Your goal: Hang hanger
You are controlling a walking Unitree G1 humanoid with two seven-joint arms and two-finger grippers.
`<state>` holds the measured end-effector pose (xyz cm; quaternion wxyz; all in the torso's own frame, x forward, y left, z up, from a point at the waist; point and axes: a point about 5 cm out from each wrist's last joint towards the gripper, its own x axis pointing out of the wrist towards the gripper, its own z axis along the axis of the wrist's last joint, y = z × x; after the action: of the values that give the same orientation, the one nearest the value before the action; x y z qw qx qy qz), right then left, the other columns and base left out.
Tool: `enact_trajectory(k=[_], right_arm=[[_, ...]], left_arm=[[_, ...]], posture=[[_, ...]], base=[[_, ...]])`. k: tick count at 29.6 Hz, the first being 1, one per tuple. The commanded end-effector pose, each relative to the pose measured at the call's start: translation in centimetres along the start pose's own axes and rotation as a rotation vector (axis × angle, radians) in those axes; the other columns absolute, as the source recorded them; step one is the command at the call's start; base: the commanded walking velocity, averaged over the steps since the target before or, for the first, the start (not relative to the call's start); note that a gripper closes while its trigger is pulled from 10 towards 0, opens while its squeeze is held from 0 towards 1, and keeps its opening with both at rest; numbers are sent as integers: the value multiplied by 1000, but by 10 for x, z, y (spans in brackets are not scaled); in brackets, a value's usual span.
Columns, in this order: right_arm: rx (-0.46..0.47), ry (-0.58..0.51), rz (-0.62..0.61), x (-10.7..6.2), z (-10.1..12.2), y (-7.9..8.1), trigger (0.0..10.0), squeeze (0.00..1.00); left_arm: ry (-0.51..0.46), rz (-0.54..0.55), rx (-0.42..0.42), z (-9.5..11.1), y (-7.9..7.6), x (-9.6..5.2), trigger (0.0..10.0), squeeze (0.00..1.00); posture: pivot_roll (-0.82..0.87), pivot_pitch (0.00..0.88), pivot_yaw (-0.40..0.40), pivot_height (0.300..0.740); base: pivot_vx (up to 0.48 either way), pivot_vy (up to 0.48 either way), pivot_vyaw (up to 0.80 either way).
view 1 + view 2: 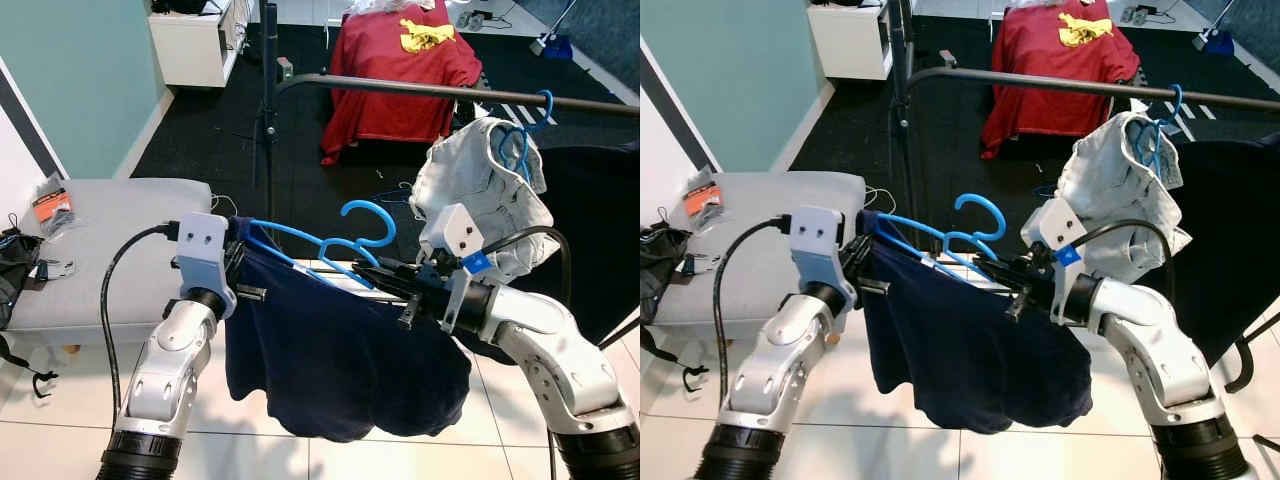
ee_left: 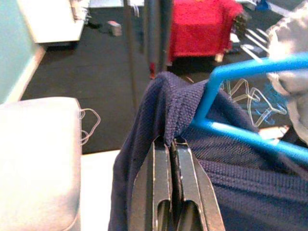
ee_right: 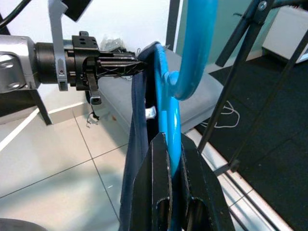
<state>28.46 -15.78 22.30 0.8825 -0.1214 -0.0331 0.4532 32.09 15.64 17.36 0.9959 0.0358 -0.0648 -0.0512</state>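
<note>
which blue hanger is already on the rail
The blue hanger inside the pale grey garment, hooked over the dark rail at the robot's right. The other blue hanger, carrying the navy garment, is held below the rail by the right hand.

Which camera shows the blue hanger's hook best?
The left eye view: the hook shows whole, below the rail. The right eye view matches. The right wrist view crops it; the left wrist view shows just the hanger's arm.
</note>
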Motion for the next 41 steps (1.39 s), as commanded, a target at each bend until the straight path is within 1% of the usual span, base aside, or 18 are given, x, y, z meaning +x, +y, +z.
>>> enact_trajectory(k=[1, 2, 5, 7, 15, 16, 17, 22, 23, 24, 26, 27, 28, 30, 35, 38, 39, 41], right_arm=[[-17, -22, -5, -7, 7, -1, 0, 0], [-17, -22, -5, -7, 7, -1, 0, 0], [19, 43, 72, -23, 0, 9, 0, 0], [36, 81, 113, -30, -4, 15, 0, 0], [75, 71, 148, -41, 0, 23, 0, 0], [75, 71, 148, -41, 0, 23, 0, 0], [71, 71, 143, -46, 2, 22, 0, 0], [59, 68, 120, -48, 4, 20, 0, 0], [46, 57, 88, -51, 6, 16, 0, 0], [19, 29, 19, -53, 12, 7, 0, 0], [19, 29, 19, -53, 12, 7, 0, 0], [3, -8, -39, -56, 18, -2, 0, 0], [3, -8, -39, -56, 18, -2, 0, 0], [-4, -63, -84, -60, 28, -10, 0, 0], [-5, -104, -123, -62, 35, -16, 0, 0], [-11, -136, -181, -62, 39, -23, 0, 0], [2, -131, -155, -60, 38, -20, 0, 0], [15, -118, -130, -59, 36, -17, 0, 0]], left_arm=[[11, 52, 35, -3, 11, -1, 0, 0], [11, 52, 35, -3, 11, -1, 0, 0], [-7, 179, 87, 3, 37, 4, 0, 0], [-24, 216, 101, 8, 45, 9, 0, 0], [2, 262, 140, 7, 54, 16, 0, 0], [2, 262, 140, 7, 54, 16, 0, 0], [27, 283, 178, 2, 57, 17, 0, 0], [40, 289, 185, -1, 58, 17, 0, 0], [56, 290, 194, -4, 59, 16, 0, 0], [80, 283, 204, -10, 59, 14, 0, 0], [80, 283, 204, -10, 59, 14, 0, 0], [105, 272, 216, -17, 57, 11, 0, 0], [105, 272, 216, -17, 57, 11, 0, 0], [151, 251, 227, -28, 53, 7, 0, 0], [175, 218, 226, -36, 47, 3, 0, 0], [172, 148, 204, -39, 33, 2, 0, 0], [162, 121, 190, -39, 26, 1, 0, 0], [153, 106, 183, -38, 20, 2, 0, 0]], posture=[[-45, 163, -31, 740], [-45, 163, -31, 740], [-47, 157, -30, 740], [-51, 150, -26, 740], [-57, 142, -20, 740], [-57, 142, -20, 740], [-61, 139, -17, 740], [-62, 138, -17, 740], [-63, 135, -16, 740], [-64, 134, -17, 740], [-64, 134, -17, 740], [-63, 134, -18, 740], [-63, 134, -18, 740], [-61, 134, -21, 740], [-60, 134, -23, 740], [-62, 140, -23, 740], [-62, 142, -26, 740], [-62, 142, -26, 740]], base=[[0, 0, 0], [0, 0, 0], [0, 0, 0], [0, 0, 0], [0, 0, 0], [0, 0, 0], [0, 0, 0], [0, 0, 0], [0, 0, 0], [0, 0, 0], [0, 0, 0], [0, 0, 0], [0, 0, 0], [0, 0, 0], [0, 0, 0], [0, 0, 0], [0, 0, 0], [0, 0, 0]])
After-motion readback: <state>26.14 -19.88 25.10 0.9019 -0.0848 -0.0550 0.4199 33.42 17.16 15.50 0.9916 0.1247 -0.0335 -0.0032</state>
